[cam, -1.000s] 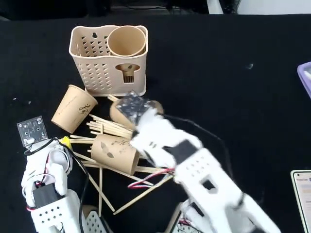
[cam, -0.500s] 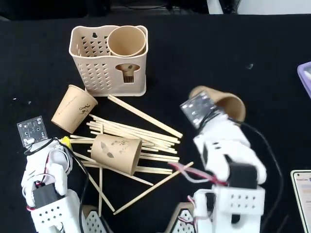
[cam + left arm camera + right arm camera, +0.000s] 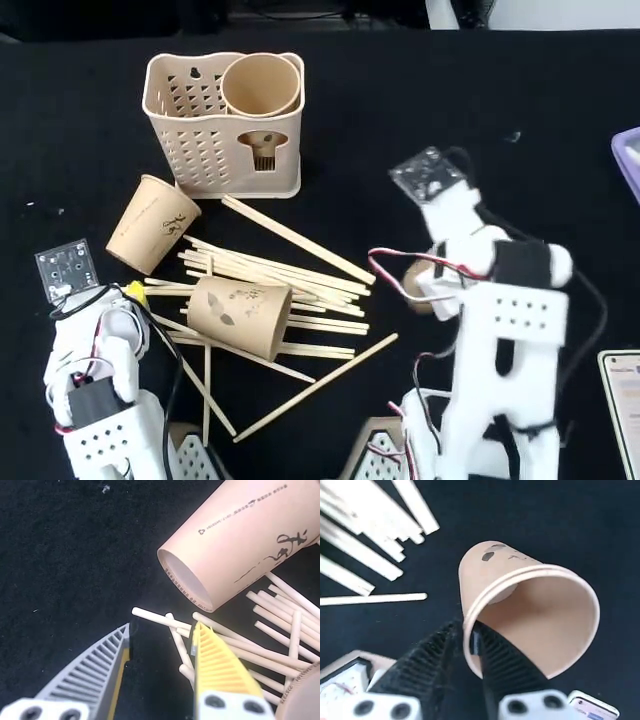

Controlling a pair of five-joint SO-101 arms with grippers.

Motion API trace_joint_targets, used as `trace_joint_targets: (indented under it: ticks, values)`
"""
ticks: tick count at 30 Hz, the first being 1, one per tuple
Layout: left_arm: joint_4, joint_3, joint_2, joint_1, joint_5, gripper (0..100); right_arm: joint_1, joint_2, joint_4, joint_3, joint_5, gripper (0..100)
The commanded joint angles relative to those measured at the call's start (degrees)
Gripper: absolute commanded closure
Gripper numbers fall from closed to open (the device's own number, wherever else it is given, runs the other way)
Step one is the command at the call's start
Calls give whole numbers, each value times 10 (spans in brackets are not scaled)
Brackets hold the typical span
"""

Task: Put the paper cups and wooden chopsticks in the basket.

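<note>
So, my right wrist cam has the right end effector [image 3: 467,645] clamped on the rim of a cup [image 3: 530,615]; overhead, the arm hides most of it. Left end effector [image 3: 160,650] is part open over the chopsticks [image 3: 150,616].

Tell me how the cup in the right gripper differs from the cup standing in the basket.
The held cup is pinched at its rim by the right gripper; the basket cup is touched by no gripper. The held cup is tilted, near the chopsticks and outside the basket; the basket cup stands upright in it, mouth up. Both are tan paper cups.
</note>
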Motion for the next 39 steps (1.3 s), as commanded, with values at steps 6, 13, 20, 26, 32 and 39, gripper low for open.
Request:
trace_joint_targets:
  ticks: [6, 13, 20, 26, 32, 39]
  values:
    - [-11, -7, -1, 7, 2, 801, -114, 24, -50, 44, 1, 780]
    - [-11, -7, -1, 6, 2, 801, -129, 24, -94, 70, 1, 862]
    - [-11, -7, -1, 6, 2, 801, -125, 22, -82, 47, 1, 989]
    - [-11, -7, -1, 6, 2, 801, -119, -49, 4, -88, 0, 988]
    - [-11, -7, -1, 7, 2, 801, -127, -91, 9, -250, -56, 988]
    - [-11, -7, -1, 7, 2, 801, -245, -74, -215, -264, -138, 988]
